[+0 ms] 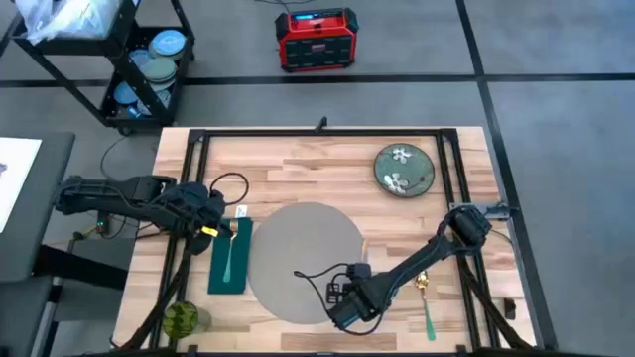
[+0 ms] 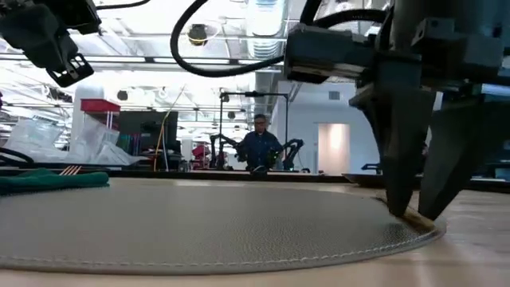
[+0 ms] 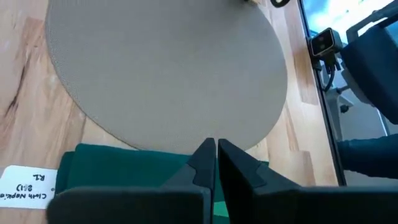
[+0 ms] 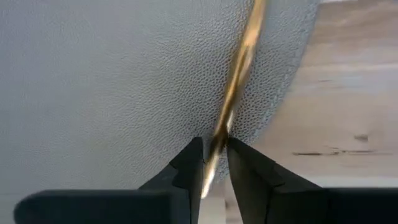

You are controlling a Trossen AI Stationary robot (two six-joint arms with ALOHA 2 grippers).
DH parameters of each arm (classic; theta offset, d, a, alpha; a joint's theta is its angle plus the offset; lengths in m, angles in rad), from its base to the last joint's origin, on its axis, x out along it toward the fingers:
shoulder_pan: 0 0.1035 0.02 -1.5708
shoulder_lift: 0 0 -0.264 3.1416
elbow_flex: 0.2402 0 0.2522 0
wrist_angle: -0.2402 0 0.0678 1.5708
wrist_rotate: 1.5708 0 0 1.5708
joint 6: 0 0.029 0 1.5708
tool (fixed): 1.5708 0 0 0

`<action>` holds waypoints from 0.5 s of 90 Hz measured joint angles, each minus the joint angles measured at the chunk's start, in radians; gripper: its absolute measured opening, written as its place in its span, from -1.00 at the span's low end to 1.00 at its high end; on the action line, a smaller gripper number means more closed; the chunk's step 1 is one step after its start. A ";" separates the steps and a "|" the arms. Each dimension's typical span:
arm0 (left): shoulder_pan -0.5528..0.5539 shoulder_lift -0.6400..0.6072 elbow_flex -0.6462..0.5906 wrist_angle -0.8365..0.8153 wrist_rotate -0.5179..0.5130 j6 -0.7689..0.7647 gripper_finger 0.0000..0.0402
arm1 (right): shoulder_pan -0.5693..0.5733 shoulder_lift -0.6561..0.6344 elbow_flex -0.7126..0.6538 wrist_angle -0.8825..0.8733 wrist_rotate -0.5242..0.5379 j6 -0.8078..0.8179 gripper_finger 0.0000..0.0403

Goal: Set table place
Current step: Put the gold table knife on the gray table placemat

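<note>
The round grey placemat (image 1: 303,260) lies flat on the middle of the wooden table (image 1: 327,149). My right gripper (image 1: 349,303) stands at the mat's near right rim (image 2: 422,231), shut on a thin gold utensil (image 4: 239,68) that reaches over the mat. My left gripper (image 1: 212,214) is shut on nothing and hangs raised (image 2: 60,56) above the far end of the dark green napkin (image 1: 229,256). The napkin lies left of the mat with a utensil on top of it. The floral plate (image 1: 404,169) rests at the far right. My right gripper pinches the gold utensil's slim shaft (image 4: 219,138) between its two fingertips, close to the shaft's near end. The fingers (image 2: 398,159) point down from above and lie across the shaft. The utensil sits low over the placemat's rim; whether it rests on the mat I cannot tell.
A teal-handled utensil (image 1: 427,315) lies on the wood right of the mat near the front edge. A green object (image 1: 183,319) sits at the near left corner. A cart with blue dishes (image 1: 149,64) and a red box (image 1: 316,40) stand beyond the table.
</note>
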 joint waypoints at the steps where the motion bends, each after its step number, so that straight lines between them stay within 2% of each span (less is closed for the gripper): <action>1: 0.000 0.000 0.000 0.000 0.000 0.000 -1.00 | 0.000 0.000 -0.001 0.004 0.000 0.000 -0.69; 17: 0.000 0.000 0.000 0.000 0.000 0.003 -1.00 | -0.004 -0.002 -0.011 0.018 -0.039 0.000 -0.71; 31: 0.000 0.000 0.000 0.000 0.000 0.011 -1.00 | -0.015 -0.003 -0.011 0.011 -0.073 -0.007 -0.95; 45: 0.000 0.000 0.000 0.000 0.000 0.011 -1.00 | -0.014 -0.003 -0.011 0.011 -0.074 -0.015 -0.99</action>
